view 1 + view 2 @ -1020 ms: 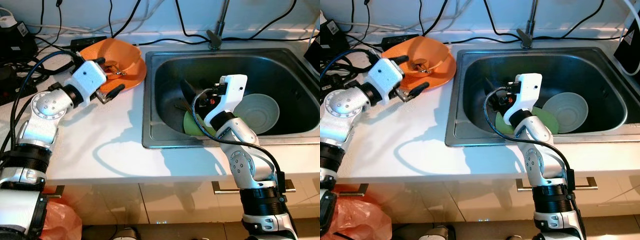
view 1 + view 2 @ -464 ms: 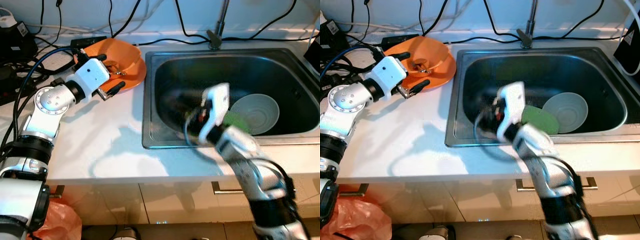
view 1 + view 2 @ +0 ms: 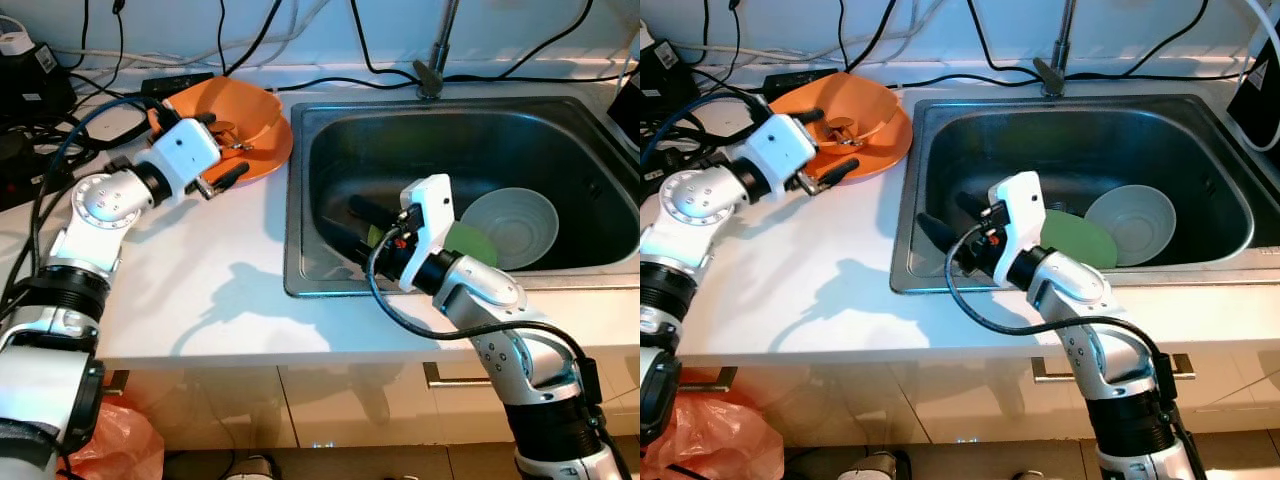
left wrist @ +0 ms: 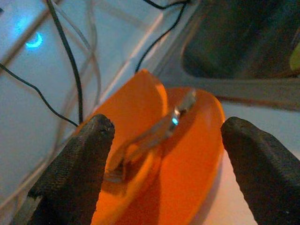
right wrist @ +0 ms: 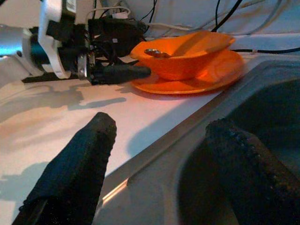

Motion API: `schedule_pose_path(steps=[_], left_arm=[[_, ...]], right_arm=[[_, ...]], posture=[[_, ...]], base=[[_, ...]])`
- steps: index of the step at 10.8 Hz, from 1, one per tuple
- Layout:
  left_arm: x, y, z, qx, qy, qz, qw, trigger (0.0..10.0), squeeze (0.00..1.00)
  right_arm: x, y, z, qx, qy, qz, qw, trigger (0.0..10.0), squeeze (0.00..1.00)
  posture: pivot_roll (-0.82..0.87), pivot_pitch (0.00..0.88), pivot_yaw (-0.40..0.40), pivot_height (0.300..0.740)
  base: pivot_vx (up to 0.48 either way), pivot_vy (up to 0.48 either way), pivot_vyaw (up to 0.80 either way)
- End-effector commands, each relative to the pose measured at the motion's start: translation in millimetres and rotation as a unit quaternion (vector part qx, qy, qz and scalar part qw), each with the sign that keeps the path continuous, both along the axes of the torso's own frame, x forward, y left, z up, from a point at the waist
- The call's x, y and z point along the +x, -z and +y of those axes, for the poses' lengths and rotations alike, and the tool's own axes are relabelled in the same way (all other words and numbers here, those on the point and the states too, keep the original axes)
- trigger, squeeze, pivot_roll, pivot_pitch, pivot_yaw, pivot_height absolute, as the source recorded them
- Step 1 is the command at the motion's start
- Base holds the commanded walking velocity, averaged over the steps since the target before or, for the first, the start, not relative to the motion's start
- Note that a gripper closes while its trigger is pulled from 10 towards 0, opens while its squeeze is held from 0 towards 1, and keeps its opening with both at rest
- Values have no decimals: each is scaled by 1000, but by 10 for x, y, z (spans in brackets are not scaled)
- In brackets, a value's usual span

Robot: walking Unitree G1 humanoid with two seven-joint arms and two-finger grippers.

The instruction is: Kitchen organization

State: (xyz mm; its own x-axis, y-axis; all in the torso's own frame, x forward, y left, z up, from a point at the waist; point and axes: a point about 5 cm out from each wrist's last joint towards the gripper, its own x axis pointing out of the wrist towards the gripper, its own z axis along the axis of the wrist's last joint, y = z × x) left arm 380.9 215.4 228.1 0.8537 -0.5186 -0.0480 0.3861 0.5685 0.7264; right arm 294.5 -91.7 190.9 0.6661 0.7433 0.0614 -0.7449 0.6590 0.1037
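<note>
Left tool [image 3: 222,152] spread, empty, straddling the orange bowl [image 3: 228,115]; spoon [image 4: 154,134] dead ahead, handle running away toward sink [image 3: 330,275].

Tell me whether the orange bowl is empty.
Not empty: a metal spoon lies in the orange bowl, which sits on an orange plate beside the sink.

right pincer [image 3: 948,222] moved away from green plate [image 3: 1078,238], swung left

Bowl [image 3: 233,118] on plate [image 3: 262,152], left of sink [image 3: 330,275] with dishes [image 3: 512,225].
</note>
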Motion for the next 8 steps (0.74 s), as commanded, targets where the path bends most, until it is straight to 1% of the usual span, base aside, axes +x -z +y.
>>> schedule_pose_path(steps=[1, 3, 4, 5, 6, 7, 8], left_arm=[[28, -60, -17, 11, 1, -9, 1000, 10000, 0], [51, -64, -34, 17, 0, -14, 1000, 10000, 0], [73, -48, -72, 20, 1, -15, 1000, 4078, 0], [77, -43, -80, 22, 1, -15, 1000, 4078, 0], [89, -51, -81, 30, -1, -16, 999, 1059, 0], [97, -67, -73, 30, -4, -16, 999, 0, 0], [102, -79, -56, 30, -6, -17, 999, 0, 0]], right_arm=[[-49, -1, 18, 5, -11, 4, 1000, 10000, 0], [-56, -1, 14, 3, -9, 4, 1000, 10000, 0], [-59, -7, 8, 3, -7, 3, 1000, 10000, 0], [-60, -8, 6, 3, -6, 3, 1000, 10000, 0], [-62, -10, 5, 3, -4, 3, 1000, 10000, 0], [-63, -11, 0, 3, -3, 2, 1000, 10000, 0], [-64, -10, -4, 3, 0, 2, 1000, 10000, 0]], posture=[[58, 94, 60, 740], [53, 94, 64, 740], [50, 94, 65, 740], [50, 94, 65, 740], [48, 95, 69, 740], [48, 95, 69, 740], [48, 94, 71, 740]], base=[[0, 0, 0], [0, 0, 0], [0, 0, 0], [0, 0, 0], [0, 0, 0], [0, 0, 0], [0, 0, 0]])
